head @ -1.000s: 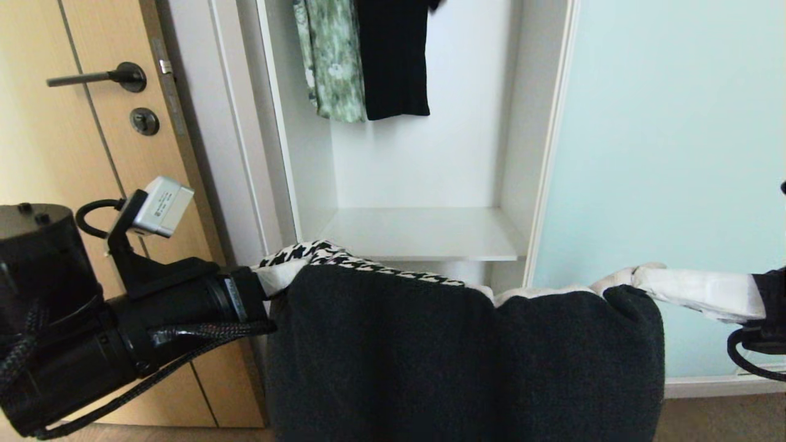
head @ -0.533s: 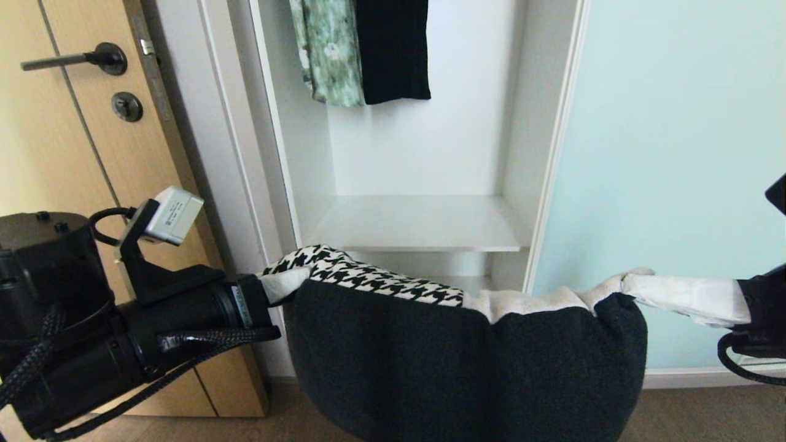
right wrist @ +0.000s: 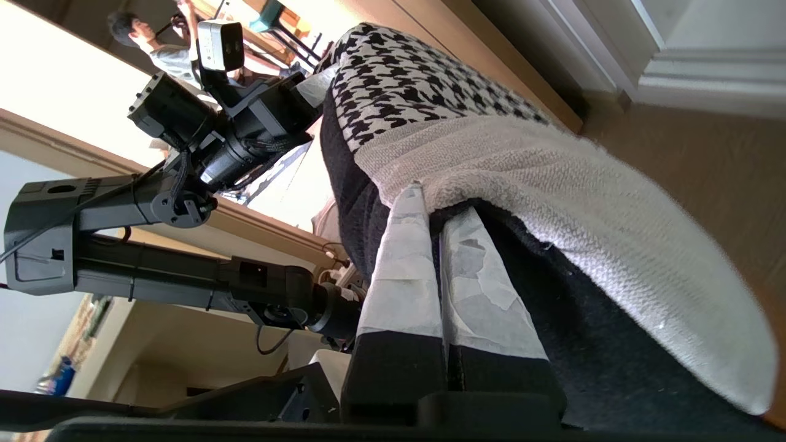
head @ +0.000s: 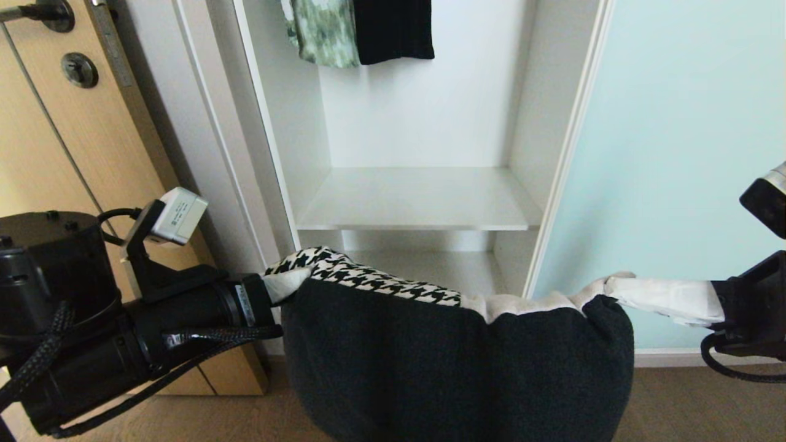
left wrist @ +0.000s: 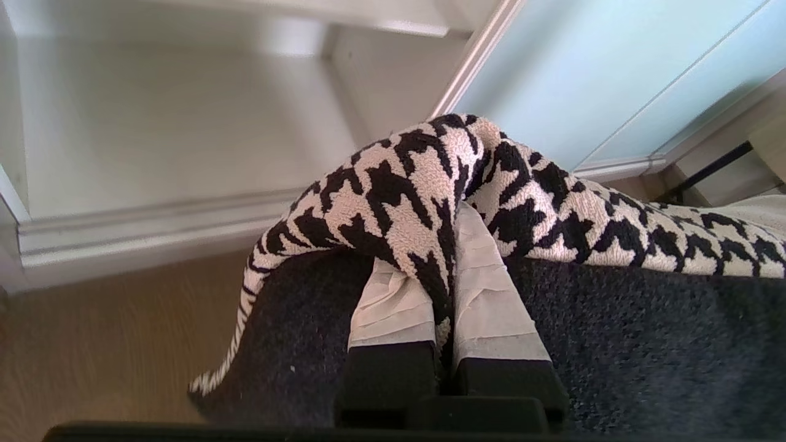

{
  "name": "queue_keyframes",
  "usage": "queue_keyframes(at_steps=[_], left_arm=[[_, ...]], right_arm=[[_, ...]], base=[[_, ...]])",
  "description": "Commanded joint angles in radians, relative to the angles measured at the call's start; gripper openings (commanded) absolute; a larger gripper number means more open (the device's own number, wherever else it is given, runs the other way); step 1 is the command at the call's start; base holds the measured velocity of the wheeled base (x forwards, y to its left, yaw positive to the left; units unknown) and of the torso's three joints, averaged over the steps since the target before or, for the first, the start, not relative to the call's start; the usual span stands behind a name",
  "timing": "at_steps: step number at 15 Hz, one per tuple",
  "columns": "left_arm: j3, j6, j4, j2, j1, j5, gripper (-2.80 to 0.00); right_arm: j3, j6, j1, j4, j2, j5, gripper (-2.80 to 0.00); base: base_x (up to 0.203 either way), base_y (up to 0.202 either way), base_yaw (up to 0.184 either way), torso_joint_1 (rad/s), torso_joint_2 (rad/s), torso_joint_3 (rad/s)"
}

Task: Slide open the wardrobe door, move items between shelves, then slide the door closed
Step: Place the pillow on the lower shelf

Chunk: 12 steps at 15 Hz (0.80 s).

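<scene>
1. Between the two grippers hangs the stack of folded cloth (head: pixel 454 362): a black outer layer sagging low, with a houndstooth piece (head: pixel 362 276) and a beige piece (head: pixel 522 304) showing along its top edge.
2. At the stack's houndstooth end, the left gripper (head: pixel 273 288) is clamped tight on the fabric, its taped fingers (left wrist: pixel 393 301) pinching a fold.
3. At the beige end, the right gripper (head: pixel 620 285) is likewise closed on the cloth, with its taped fingers (right wrist: pixel 405 270) pressed together over the edge.
4. Beyond the grippers, behind the stack, stands the open wardrobe with a bare white upper shelf (head: pixel 417 202) and a lower shelf (head: pixel 430 267) just past the cloth.
5. Behind the right gripper, the sliding wardrobe door (head: pixel 688 153) covers the wardrobe's other half.
6. Behind the left gripper stands a tan wooden door (head: pixel 55 141).
7. High above the shelves hang a green garment (head: pixel 322 31) and a black garment (head: pixel 393 27).
</scene>
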Motion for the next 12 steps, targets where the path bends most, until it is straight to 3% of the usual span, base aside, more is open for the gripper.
queue_keyframes(at_steps=[1,12], left_arm=[[0.006,-0.002,-0.006,0.006,0.0,-0.001,-2.8],[0.003,-0.005,-0.012,0.057,0.006,0.005,-2.8]], right_arm=[[0.002,0.004,0.001,-0.002,0.012,0.003,-2.8],[0.0,0.004,0.001,-0.002,0.053,0.002,-2.8]], base=[[0.0,0.0,0.0,0.002,0.0,-0.195],[0.0,0.0,0.0,0.004,0.0,-0.196]])
